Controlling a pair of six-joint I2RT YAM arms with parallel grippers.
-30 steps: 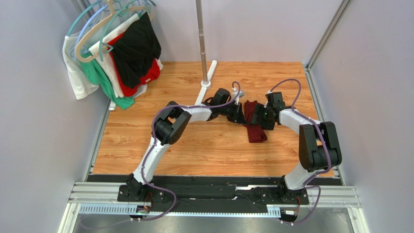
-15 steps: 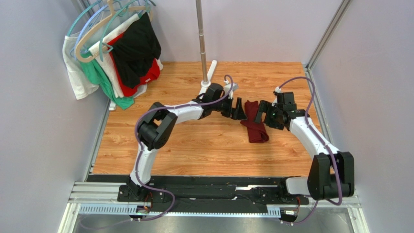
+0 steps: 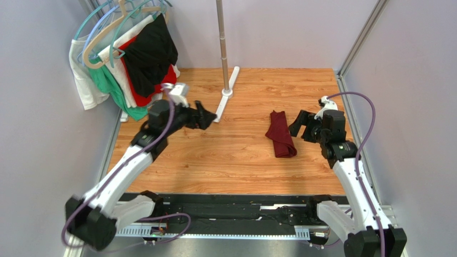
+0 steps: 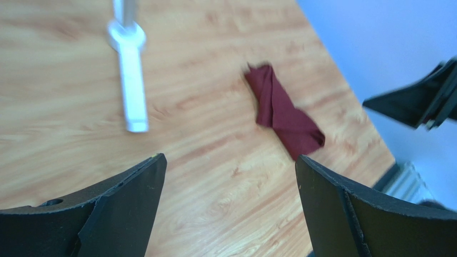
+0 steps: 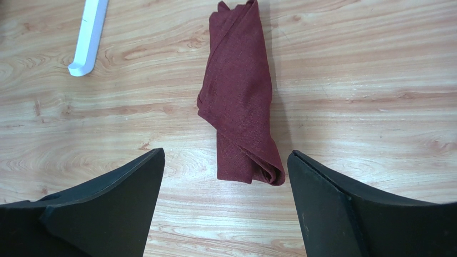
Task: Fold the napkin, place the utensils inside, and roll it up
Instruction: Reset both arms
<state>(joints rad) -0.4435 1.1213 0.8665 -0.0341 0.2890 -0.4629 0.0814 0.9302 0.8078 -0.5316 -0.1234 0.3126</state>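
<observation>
There is one napkin [image 3: 281, 140] on the table [image 3: 214, 160]. It is rolled into a long, loose roll and lies flat on the wood, a bit right of the middle. There are two grippers, and both hold nothing. The left gripper [image 3: 208, 115] is well off to the left, near the clothes [image 3: 134, 59], with its two fingers spread wide. The right gripper [image 3: 299, 127] is just beside the napkin on its right. It does not touch it, and its two fingers are spread wide too. One pole [image 3: 221, 37] stands at the back on one white foot [image 3: 225, 99]. The clothes hang in one bunch with four colours: white, green, red and black.
</observation>
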